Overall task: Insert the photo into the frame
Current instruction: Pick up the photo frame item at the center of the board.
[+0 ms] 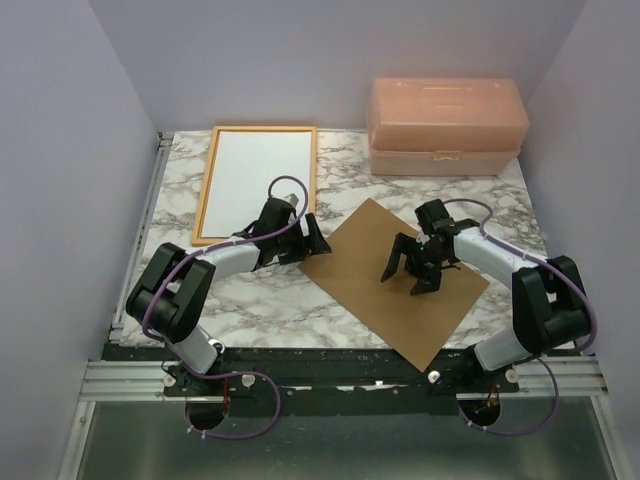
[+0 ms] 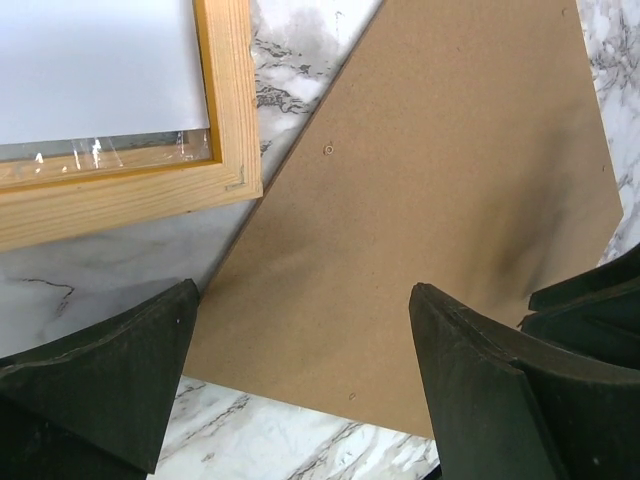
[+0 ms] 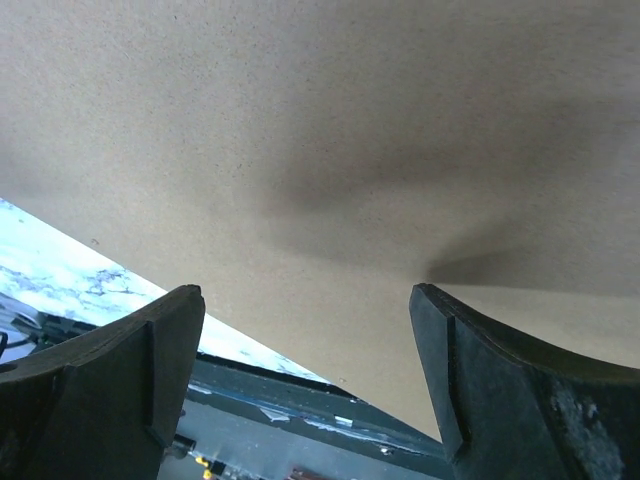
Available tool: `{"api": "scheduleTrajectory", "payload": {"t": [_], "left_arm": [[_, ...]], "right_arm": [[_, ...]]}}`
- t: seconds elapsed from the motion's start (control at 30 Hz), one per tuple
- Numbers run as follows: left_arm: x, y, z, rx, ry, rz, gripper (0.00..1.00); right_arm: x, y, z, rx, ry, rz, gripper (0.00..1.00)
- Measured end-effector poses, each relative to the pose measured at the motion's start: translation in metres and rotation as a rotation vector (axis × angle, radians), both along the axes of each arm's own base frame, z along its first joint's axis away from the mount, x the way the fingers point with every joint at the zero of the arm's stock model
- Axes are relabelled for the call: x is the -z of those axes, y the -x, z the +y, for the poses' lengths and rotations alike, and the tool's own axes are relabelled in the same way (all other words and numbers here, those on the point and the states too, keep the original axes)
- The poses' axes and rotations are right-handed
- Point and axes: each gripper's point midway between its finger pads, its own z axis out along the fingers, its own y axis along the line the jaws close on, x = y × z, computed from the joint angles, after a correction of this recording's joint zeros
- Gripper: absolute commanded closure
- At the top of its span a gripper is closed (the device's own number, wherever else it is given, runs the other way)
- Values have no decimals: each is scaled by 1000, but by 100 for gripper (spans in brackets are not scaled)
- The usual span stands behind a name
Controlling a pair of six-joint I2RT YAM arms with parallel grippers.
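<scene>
Top external view: the marble table (image 1: 260, 300) spreads out ahead of both my arms. A plain brown board (image 1: 370, 285) lies flat on it, turned cornerwise. It sits beneath my right gripper (image 1: 408, 270) and just to the right of my left gripper (image 1: 308, 245).

Far ahead of my right gripper, a pink plastic box (image 1: 445, 125) stands against the back wall with its lid shut. The orange wooden frame (image 1: 265, 129) lies flat ahead of my left gripper and slightly to its left, well apart from the box.

The photo (image 1: 258, 180) lies inside the frame and shows me only a plain white face, so I cannot see any printed side.

In the left wrist view, the frame's near corner (image 2: 130, 190) is up and to the left of my left gripper (image 2: 300, 290). The white sheet (image 2: 100, 60) sits within it, and a glinting clear strip shows between the sheet's edge and the wood. The board's edge (image 2: 450, 180) runs close beside that frame corner, with a sliver of marble (image 2: 290, 80) between them. My left jaws stand wide apart with nothing between them.

In the right wrist view, my right gripper (image 3: 300, 290) also has its jaws spread wide and holds nothing. The board (image 3: 330, 130) fills nearly everything ahead of it. I cannot tell whether its fingertips touch the board.
</scene>
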Motion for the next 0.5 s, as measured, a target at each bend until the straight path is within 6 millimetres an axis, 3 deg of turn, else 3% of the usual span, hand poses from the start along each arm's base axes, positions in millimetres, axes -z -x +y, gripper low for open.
{"api": "scheduleTrajectory", "payload": {"t": [0.2, 0.5], "left_arm": [[-3, -2, -1, -44, 16, -30, 14], [-20, 1, 0, -50, 28, -36, 16]], "right_arm": [[-8, -7, -12, 37, 31, -45, 5], [5, 1, -7, 48, -16, 4, 7]]}}
